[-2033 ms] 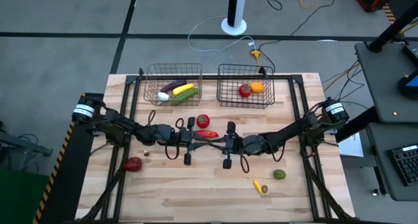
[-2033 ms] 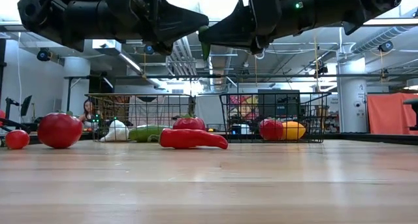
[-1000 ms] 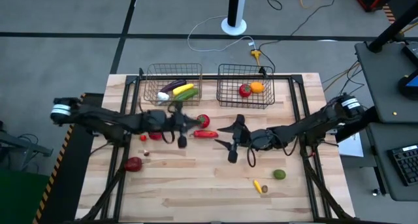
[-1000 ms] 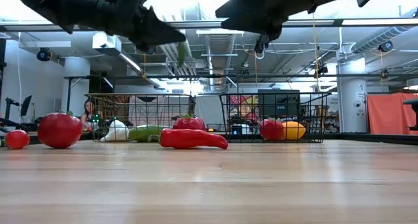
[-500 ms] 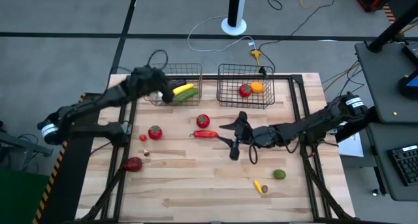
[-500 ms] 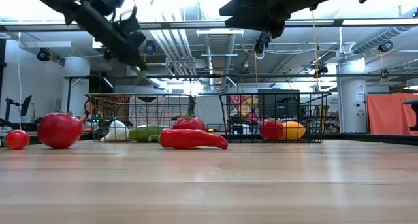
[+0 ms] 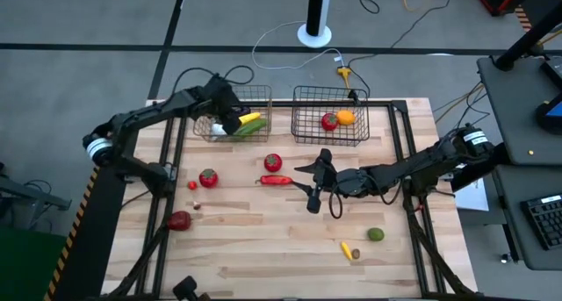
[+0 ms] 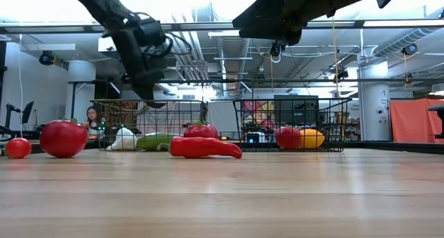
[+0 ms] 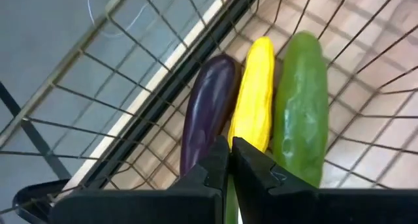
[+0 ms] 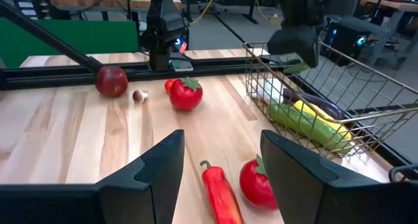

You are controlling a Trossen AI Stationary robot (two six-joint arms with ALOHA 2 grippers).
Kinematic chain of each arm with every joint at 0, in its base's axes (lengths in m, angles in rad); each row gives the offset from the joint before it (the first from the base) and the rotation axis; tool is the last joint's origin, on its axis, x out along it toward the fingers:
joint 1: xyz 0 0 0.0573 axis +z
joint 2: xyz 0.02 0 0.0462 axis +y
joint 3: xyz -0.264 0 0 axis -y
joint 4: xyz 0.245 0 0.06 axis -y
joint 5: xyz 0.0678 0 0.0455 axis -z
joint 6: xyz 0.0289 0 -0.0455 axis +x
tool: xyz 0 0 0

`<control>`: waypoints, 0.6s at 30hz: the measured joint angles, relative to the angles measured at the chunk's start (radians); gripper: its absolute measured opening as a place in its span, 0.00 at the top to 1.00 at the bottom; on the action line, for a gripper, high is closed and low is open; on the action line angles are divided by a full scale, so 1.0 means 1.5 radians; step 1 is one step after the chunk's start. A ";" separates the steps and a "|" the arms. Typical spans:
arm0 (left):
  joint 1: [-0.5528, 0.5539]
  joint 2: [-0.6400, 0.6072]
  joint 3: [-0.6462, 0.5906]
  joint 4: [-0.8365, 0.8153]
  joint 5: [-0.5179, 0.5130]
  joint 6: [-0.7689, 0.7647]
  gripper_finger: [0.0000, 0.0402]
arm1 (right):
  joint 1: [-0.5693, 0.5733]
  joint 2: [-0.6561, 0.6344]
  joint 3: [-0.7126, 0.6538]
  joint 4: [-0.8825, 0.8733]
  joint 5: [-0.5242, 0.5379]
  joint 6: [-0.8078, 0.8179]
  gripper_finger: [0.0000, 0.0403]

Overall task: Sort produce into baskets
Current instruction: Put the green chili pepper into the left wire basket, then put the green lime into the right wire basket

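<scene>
My left gripper (image 7: 228,118) hangs over the copper basket (image 7: 204,97) at the far left, pointing down, shut on a thin green piece (image 9: 230,196). Under it in the basket lie a purple eggplant (image 9: 206,113), a yellow corn (image 9: 253,93), a green cucumber (image 9: 300,106) and white garlic (image 8: 125,139). The dark basket (image 7: 303,132) holds a tomato (image 7: 329,121) and an orange (image 7: 346,118). My right gripper (image 7: 314,183) is open and empty above the table's middle, beside a red pepper (image 7: 277,180) and a tomato (image 7: 273,161). My left gripper pinches the green piece (image 9: 230,201) between its two fingers, which point down into the copper basket from above. Only a narrow strip of the piece shows in the gap; the fingers hide the rest. It is clear of the produce below.
On the wood lie a tomato (image 7: 208,177), a small red piece (image 7: 192,185), a red fruit (image 7: 179,219), a small brown piece (image 7: 198,206), a green fruit (image 7: 376,234) and a small yellow corn (image 7: 348,249). A person (image 8: 92,117) shows behind the table.
My left gripper has swung from beside the red pepper at the table's middle toward the far left. It now stands over the copper basket, tipped down, still shut on the green piece. The tomato it covered now shows. My right gripper has opened.
</scene>
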 joint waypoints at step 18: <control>-0.001 0.009 -0.026 0.006 -0.025 -0.026 0.85 | 0.001 0.000 0.000 -0.017 -0.001 0.053 0.52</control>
